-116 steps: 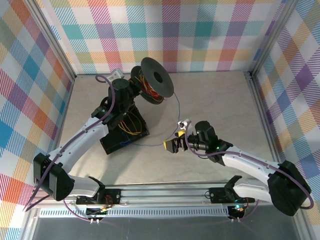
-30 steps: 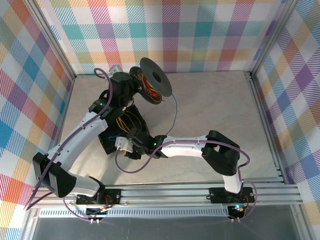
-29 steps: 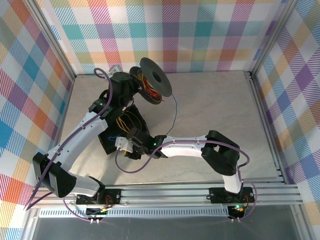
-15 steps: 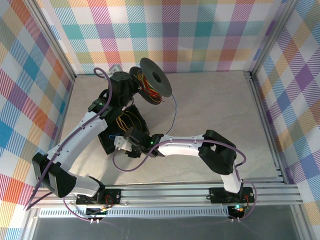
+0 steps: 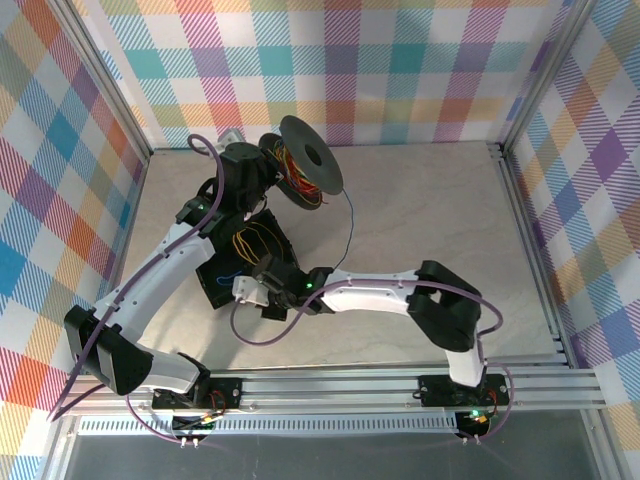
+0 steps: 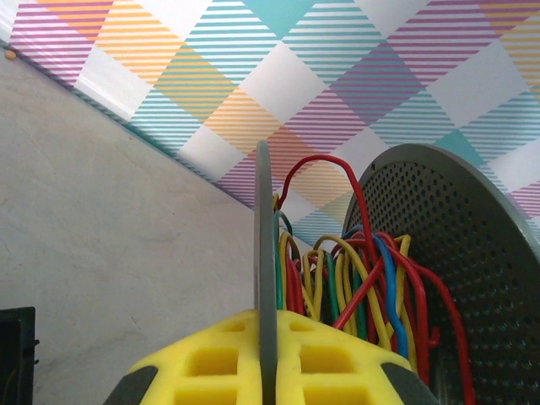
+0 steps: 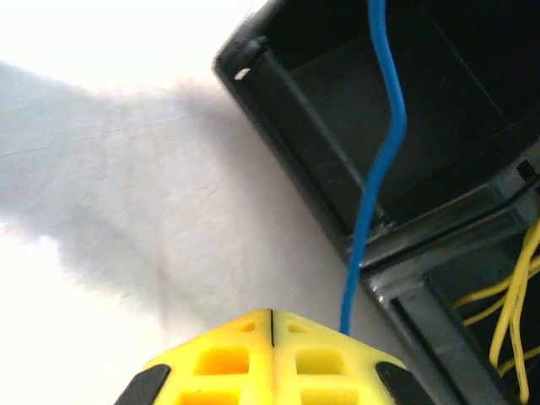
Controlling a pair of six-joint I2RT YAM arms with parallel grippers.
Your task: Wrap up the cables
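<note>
A black spool [image 5: 305, 160] stands at the back, wound with red, yellow, green and blue cables [image 6: 354, 278]. My left gripper [image 6: 267, 316] is shut on the spool's thin grey flange [image 6: 264, 236], which stands between its yellow pads. One thin cable [image 5: 350, 225] hangs from the spool toward the table. My right gripper [image 7: 272, 314] is shut with its pads together at the near corner of a black box [image 7: 321, 152]. A blue cable [image 7: 381, 160] runs out of the box and passes behind the right pad, not through the seam. Yellow cables [image 7: 519, 287] lie in the box.
The black box [image 5: 245, 260] sits on the table under the left arm, with my right gripper [image 5: 250, 297] at its near edge. The right arm stretches leftward across the front of the table. Checked walls and metal rails close in the table's sides.
The right gripper's jaws have closed fully and it has moved left and down to the box's near edge. The left arm and spool have not moved.
</note>
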